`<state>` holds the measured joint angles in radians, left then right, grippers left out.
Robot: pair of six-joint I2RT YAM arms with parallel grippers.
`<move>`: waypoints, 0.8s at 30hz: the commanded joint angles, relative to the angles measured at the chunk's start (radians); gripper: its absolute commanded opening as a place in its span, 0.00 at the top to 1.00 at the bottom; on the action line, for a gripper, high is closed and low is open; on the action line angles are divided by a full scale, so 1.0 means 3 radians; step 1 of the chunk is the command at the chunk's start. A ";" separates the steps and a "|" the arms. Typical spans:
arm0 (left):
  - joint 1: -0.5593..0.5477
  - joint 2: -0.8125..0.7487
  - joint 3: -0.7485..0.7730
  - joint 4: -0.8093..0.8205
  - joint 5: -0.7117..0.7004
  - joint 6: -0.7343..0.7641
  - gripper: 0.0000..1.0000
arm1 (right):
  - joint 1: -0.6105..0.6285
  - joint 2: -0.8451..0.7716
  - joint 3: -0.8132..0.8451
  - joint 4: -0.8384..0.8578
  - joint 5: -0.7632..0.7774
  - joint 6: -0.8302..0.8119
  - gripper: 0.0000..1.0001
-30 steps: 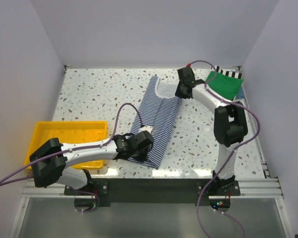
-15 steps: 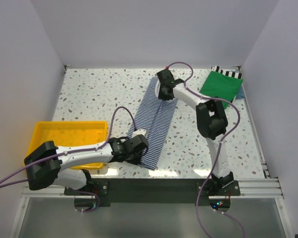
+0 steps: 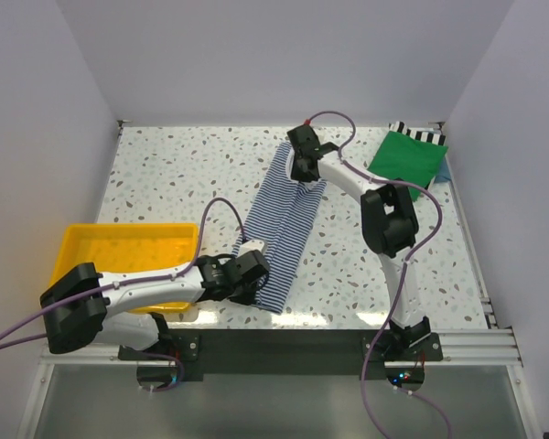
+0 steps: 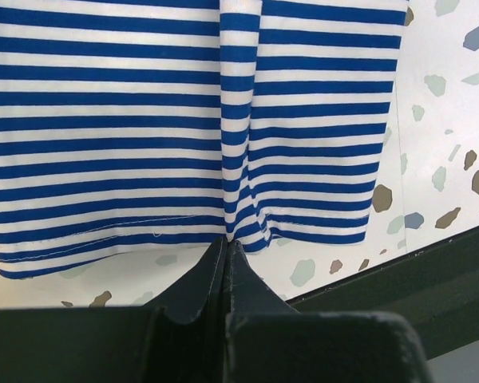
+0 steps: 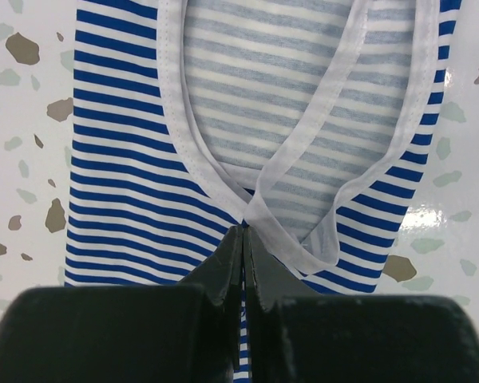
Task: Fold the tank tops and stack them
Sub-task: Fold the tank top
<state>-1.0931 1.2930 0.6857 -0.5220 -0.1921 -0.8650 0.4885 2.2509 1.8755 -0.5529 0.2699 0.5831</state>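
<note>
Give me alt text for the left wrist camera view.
The left gripper is shut on the hem of a navy-and-white striped cloth tank top, puckering it into a crease. The top lies on a speckled white table.

No text, label, brand or number can be read, neither on the navy-and-white striped cloth tank top (image 3: pixel 288 212) nor the yellow plastic tray (image 3: pixel 119 251).
</note>
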 commanded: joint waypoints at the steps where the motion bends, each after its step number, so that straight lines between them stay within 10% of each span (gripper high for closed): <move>1: 0.0008 0.0011 -0.0041 -0.0055 -0.0055 -0.0093 1.00 | 0.0013 0.0054 0.0119 0.0099 -0.0035 0.0015 0.98; 5: 0.0013 0.0046 -0.0041 -0.0050 -0.0040 -0.0087 1.00 | 0.0008 0.0070 0.0119 0.0207 -0.0122 -0.0031 0.88; 13: 0.0034 -0.0061 0.0240 -0.0340 -0.0285 -0.0037 0.64 | 0.0013 -0.0165 0.0094 0.0284 -0.0158 -0.0113 0.49; 24: 0.0524 -0.0117 0.0501 -0.0357 -0.0337 0.0301 0.61 | 0.0023 -0.0676 -0.0488 0.0339 -0.0056 0.0009 0.52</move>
<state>-0.9741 1.2633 0.8070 -0.6239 -0.2764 -0.8280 0.4908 2.1330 1.7962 -0.4847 0.2417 0.5644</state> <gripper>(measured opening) 0.398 0.509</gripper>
